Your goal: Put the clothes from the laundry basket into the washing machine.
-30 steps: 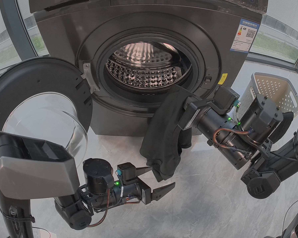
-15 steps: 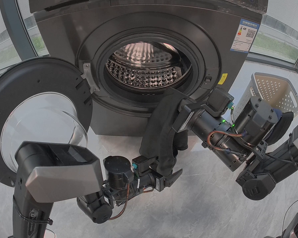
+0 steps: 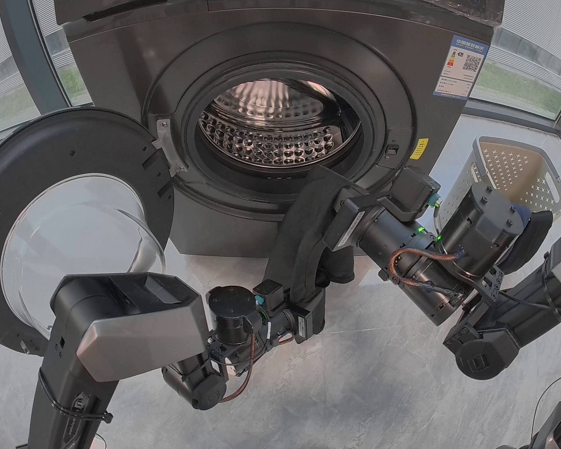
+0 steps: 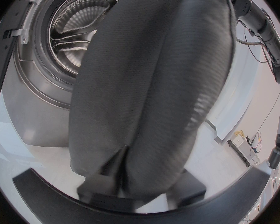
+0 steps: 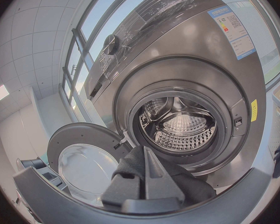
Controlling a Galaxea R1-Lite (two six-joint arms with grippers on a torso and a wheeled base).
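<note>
Left gripper still closing, right gripper clenched.

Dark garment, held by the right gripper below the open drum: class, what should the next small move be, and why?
Probably finish closing the left gripper on the cloth. The right gripper pinches the dark garment at its top, just under the opening's rim. The left gripper is closing on its hanging lower end, and the door stands swung aside, so the way in looks free.

The pale marbled floor carries the dark washing machine at its far edge, the white laundry basket just beside it.
</note>
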